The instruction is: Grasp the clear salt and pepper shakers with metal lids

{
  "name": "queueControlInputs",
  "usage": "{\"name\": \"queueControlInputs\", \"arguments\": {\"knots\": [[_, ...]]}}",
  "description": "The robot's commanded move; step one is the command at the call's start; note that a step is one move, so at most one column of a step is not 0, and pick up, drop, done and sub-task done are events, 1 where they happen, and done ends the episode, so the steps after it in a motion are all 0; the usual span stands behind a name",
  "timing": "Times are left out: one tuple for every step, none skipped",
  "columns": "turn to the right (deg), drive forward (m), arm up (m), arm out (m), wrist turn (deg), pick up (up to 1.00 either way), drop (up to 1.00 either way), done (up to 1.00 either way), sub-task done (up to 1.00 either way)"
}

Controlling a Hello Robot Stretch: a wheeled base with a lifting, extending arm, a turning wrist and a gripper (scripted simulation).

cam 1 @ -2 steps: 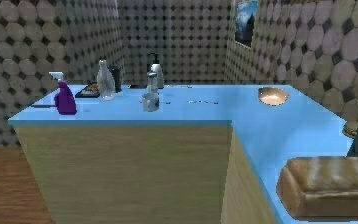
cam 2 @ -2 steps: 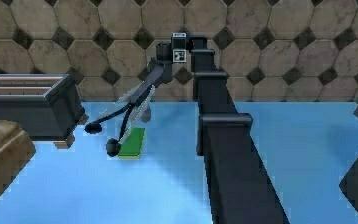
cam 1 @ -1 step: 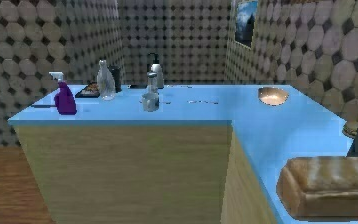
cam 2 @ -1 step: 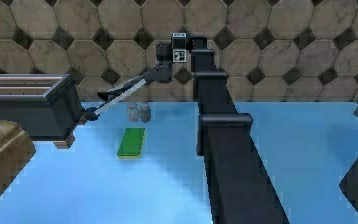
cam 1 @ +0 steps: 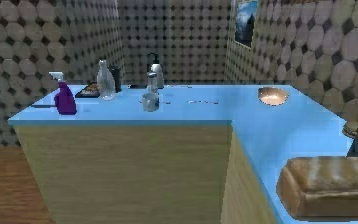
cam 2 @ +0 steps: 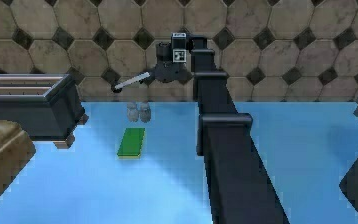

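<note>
While pincer [cam 2: 119, 86] hangs near shakers [cam 2: 139, 108] | holding anything: cannot tell

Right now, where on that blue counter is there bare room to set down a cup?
Bare counter lies between the small clear bottle and the bowl, and from the bowl toward the bread loaf. It is crowded at the forward view's left, around the purple spray bottle and the tall clear bottle.

Arm [cam 2: 227, 140] is extended, passing the shakers [cam 2: 138, 108] on their right in the arm side view. Wrist markers [cam 2: 182, 43] sit beyond the shakers. Gripper [cam 2: 118, 88] angles left and down, fingertips just up-left of the shakers. Can't tell if it holds anything.
</note>
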Motion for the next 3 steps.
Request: {"name": "queueControlInputs", "arguments": {"knots": [[0.0, 0.0, 0.0, 0.0, 12.0, 0.0, 0.0, 0.0, 0.0], [0.0, 0.0, -0.14, 0.0, 0.0, 0.0, 0.0, 0.0, 0.0], [0.0, 0.0, 0.0, 0.0, 0.0, 1.0, 0.0, 0.0, 0.0]]}}
